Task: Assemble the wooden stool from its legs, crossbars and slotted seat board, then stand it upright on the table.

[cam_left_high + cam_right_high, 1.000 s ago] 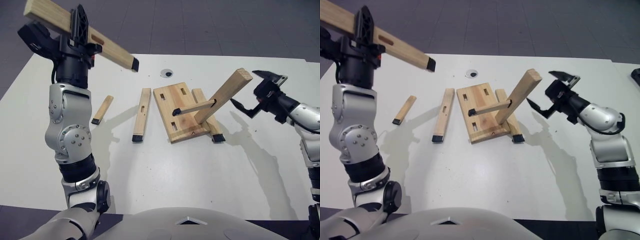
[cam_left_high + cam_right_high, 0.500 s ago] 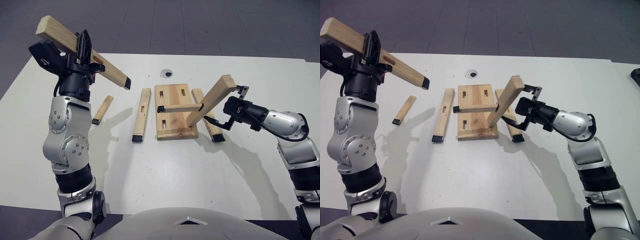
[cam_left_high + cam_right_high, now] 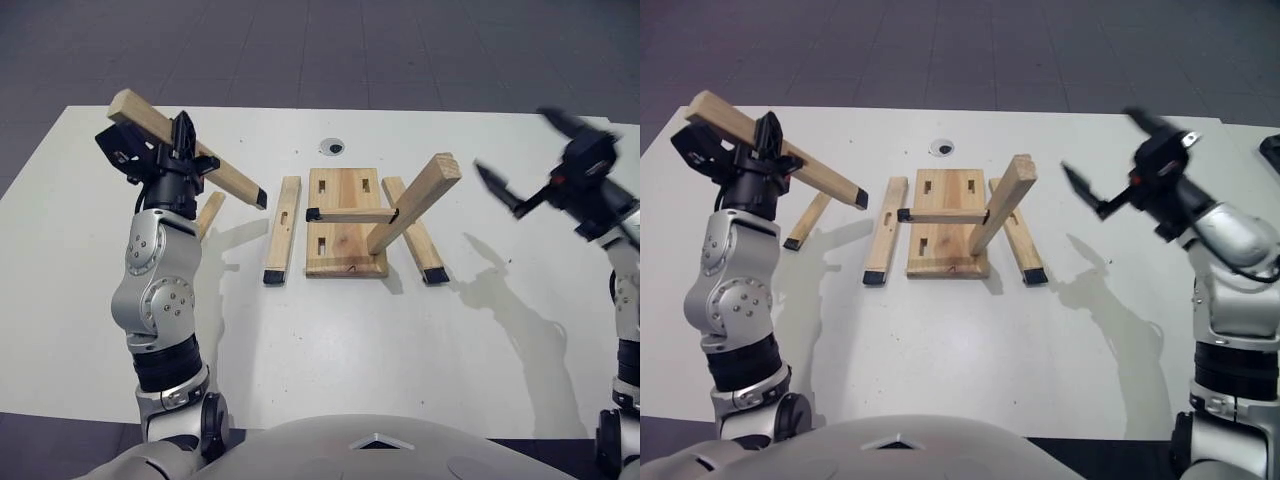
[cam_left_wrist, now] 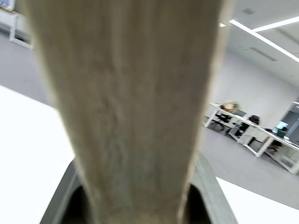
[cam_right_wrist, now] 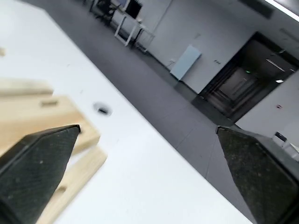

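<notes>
A wooden leg (image 3: 228,176) is pinched between the fingers of the left end effector (image 3: 183,152) and held in the air over the left part of the table (image 3: 330,340), its black-capped end slanting down toward the middle. The right end effector (image 3: 1098,140) is held in the air near the right edge, fingers spread wide with nothing between them. The slotted seat board (image 3: 355,252) lies flat at mid-width, toward the far edge. A second leg (image 3: 420,198) rises from it at a tilt, and a crossbar (image 3: 350,214) is joined to that leg's side. One loose leg (image 3: 283,228) lies just left of the board. Another (image 3: 418,245) lies along its right side, with a small gap between them. A short crossbar (image 3: 208,212) is partly hidden behind the left arm.
</notes>
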Controlling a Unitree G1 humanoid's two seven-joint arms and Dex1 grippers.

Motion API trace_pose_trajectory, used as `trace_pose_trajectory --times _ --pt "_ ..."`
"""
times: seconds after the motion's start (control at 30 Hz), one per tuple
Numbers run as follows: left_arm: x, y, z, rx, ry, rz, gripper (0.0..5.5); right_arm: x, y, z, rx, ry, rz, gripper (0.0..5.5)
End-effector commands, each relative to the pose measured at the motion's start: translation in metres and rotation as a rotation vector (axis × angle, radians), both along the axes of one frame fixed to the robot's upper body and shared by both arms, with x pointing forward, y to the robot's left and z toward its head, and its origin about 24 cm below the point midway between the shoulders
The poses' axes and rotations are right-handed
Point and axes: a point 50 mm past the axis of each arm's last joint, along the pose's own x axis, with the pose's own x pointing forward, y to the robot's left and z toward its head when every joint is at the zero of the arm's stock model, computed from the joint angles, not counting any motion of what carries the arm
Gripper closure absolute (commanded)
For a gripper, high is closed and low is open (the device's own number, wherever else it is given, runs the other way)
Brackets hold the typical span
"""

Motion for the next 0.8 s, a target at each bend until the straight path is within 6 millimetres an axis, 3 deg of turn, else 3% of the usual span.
trace_pose_trajectory --times 0.03,0.1,0.2,0.4,0.47,0.53,0.8 --pt "-0.001 0.002 0.002 -0.027 -0.006 0.045 4.47 -0.008 0.016 0.070 0.476 -0.245 0.133 0.10" --pt "0.000 0.006 0.004 -0.030 -0.012 0.065 4.47 -0.008 0.026 0.080 0.588 -0.255 0.194 0.10" --pt "0.003 0.013 0.009 -0.019 -0.029 0.088 4.47 -0.004 0.054 0.078 0.692 -0.182 0.298 0.10" --pt "0.004 0.011 0.006 -0.004 -0.014 0.065 4.47 -0.007 0.110 0.029 0.680 0.144 0.390 0.10" --pt "0.004 0.008 0.003 -0.004 -0.006 0.053 4.47 -0.006 0.115 0.009 0.608 0.239 0.330 0.10" --pt "0.004 0.004 0.002 -0.005 0.000 0.040 4.47 -0.005 0.116 0.003 0.588 0.266 0.312 0.10" --pt "0.009 -0.010 -0.003 -0.007 0.008 -0.008 4.47 -0.003 0.106 0.017 0.642 0.157 0.362 0.10"
